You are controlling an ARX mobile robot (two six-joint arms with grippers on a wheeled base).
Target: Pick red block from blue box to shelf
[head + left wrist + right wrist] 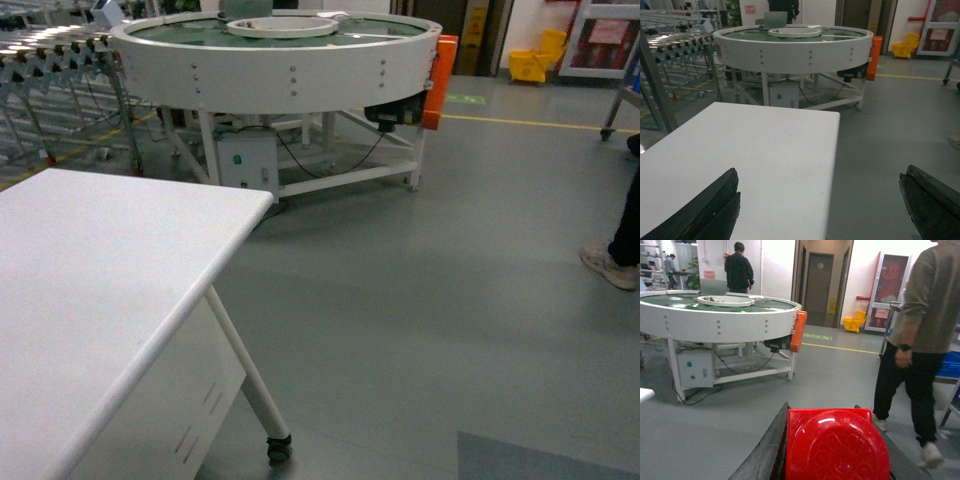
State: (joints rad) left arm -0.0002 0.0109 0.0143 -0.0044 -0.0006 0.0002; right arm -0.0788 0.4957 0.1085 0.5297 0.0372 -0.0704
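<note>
The right gripper (835, 460) is closed on the red block (836, 445), which fills the bottom of the right wrist view, stud face toward the lens, with a dark finger (765, 450) pressed against its left side. The left gripper (820, 200) is spread wide and holds nothing; its two dark fingertips (705, 210) sit at the lower corners of its own view, above the near end of a white table (755, 155).

The blue box and the shelf appear at the far right edge of the right wrist view, so the block is likely in transit. The main risk is the person (920, 340) walking just ahead and to the right of the loaded gripper: a swing or base turn that way could strike them or jolt the glossy brick loose.

Ahead of both grippers lies open grey floor (420, 300), then a round white conveyor (280, 60) on a frame. A roller track (675, 50) runs ahead-left of the left gripper, and a yellow mop bucket (856, 320) stands far off
</note>
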